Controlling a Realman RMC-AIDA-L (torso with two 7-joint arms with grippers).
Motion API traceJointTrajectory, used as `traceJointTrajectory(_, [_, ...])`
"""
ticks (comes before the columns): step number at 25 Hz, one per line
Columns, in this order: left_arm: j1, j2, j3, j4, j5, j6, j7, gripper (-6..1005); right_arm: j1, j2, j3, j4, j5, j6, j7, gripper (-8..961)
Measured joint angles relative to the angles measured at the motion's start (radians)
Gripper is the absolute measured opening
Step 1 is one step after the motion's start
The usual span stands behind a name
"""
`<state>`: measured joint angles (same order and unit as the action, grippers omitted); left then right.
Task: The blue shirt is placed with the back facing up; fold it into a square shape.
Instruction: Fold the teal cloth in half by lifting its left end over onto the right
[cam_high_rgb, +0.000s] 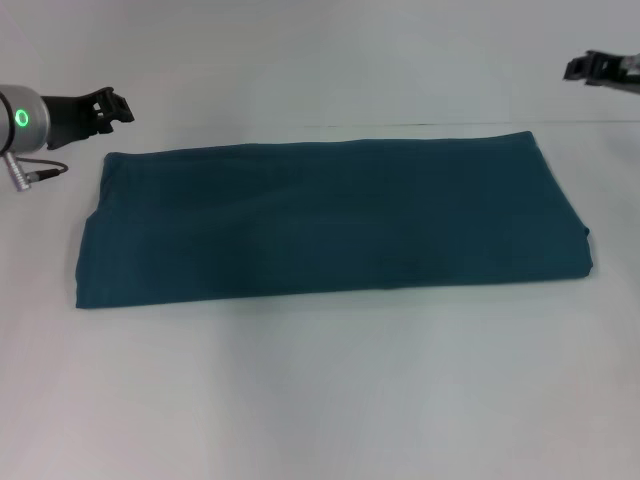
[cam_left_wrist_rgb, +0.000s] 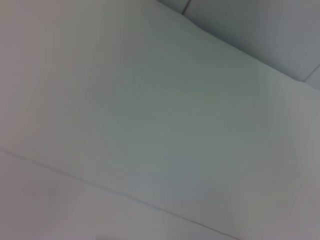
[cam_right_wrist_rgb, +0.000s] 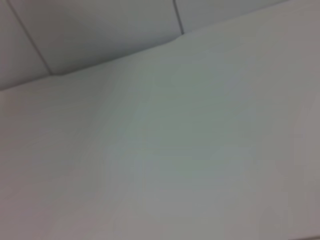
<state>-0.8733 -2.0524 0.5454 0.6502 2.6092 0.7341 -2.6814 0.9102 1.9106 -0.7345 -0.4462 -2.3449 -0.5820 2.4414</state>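
**Folded blue shirt lies flat, both arms off to the sides**

The left gripper sits just past the far left corner of the blue shirt, not touching it. The arm comes in from the left edge of the head view and points sideways toward the shirt. A green light glows on its silver wrist, and a thin cable hangs under it. Its black fingers look a little apart at the tip, with nothing between them.

The blue shirt lies in the middle of the white table. It is folded into one long band, wider from left to right than from front to back. The top side is plain dark teal, with no letters showing. It lies flat and smooth. The left end looks a bit thicker, with a soft rounded fold, and the right end has a small tuck at its near corner.

The right gripper is past the far right corner of the shirt, well apart from it — only its dark tip shows at the edge of the head view. I cannot tell if its claw is apart or together.

Both wrist views show the bare white table top, its edge and grey panels beyond it, with some thin seam lines — no shirt and no fingers.
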Motion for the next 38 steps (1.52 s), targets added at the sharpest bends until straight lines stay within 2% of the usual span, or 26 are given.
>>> traceJointTrajectory(1, [0.005,-0.002,-0.001,0.004,-0.001,-0.002,-0.012,199,-0.003,-0.007,0.007,-0.004,0.003,-0.007,0.001,64])
traceJointTrajectory(3, [0.018,-0.003,-0.004,0.013,-0.009,0.003,-0.024,234,-0.021,-0.019,0.037,-0.027,0.016,-0.066,0.007,156])
traceJointTrajectory(6, [0.065,-0.001,-0.006,0.051,-0.099,0.072,-0.020,288,-0.083,-0.021,0.081,-0.092,0.091,-0.222,-0.002,293])
traceJointTrajectory(9, [0.139,0.004,-0.006,0.103,-0.273,0.216,0.042,363,-0.196,-0.008,0.102,-0.160,0.251,-0.426,-0.051,475])
traceJointTrajectory(10, [0.171,0.005,-0.006,0.123,-0.335,0.273,0.062,403,-0.272,-0.004,0.114,-0.173,0.369,-0.551,-0.087,536])
traceJointTrajectory(11, [0.201,0.006,-0.007,0.142,-0.382,0.319,0.069,443,-0.272,-0.004,0.114,-0.173,0.369,-0.551,-0.087,560])
traceJointTrajectory(14, [0.280,0.007,-0.032,0.189,-0.472,0.472,0.067,561,-0.379,-0.008,0.135,-0.159,0.508,-0.714,-0.134,633])
traceJointTrajectory(16, [0.322,0.007,-0.090,0.201,-0.492,0.583,0.056,626,-0.439,-0.004,0.156,-0.150,0.567,-0.803,-0.154,682])
traceJointTrajectory(17, [0.354,0.007,-0.155,0.198,-0.490,0.666,0.042,658,-0.461,-0.001,0.164,-0.147,0.586,-0.838,-0.161,706])
traceJointTrajectory(19, [0.372,0.005,-0.179,0.193,-0.488,0.694,0.032,723,-0.499,0.005,0.182,-0.134,0.604,-0.893,-0.180,706])
traceJointTrajectory(23, [0.444,-0.011,-0.221,0.180,-0.484,0.714,-0.007,723,-0.532,0.013,0.197,-0.088,0.609,-0.936,-0.222,706])
traceJointTrajectory(26, [0.479,-0.027,-0.226,0.161,-0.480,0.690,-0.033,723,-0.529,0.017,0.197,-0.062,0.610,-0.940,-0.251,705])
traceJointTrajectory(38, [0.481,-0.041,-0.203,0.098,-0.429,0.567,-0.078,723,-0.494,0.030,0.190,-0.055,0.605,-0.951,-0.276,705])
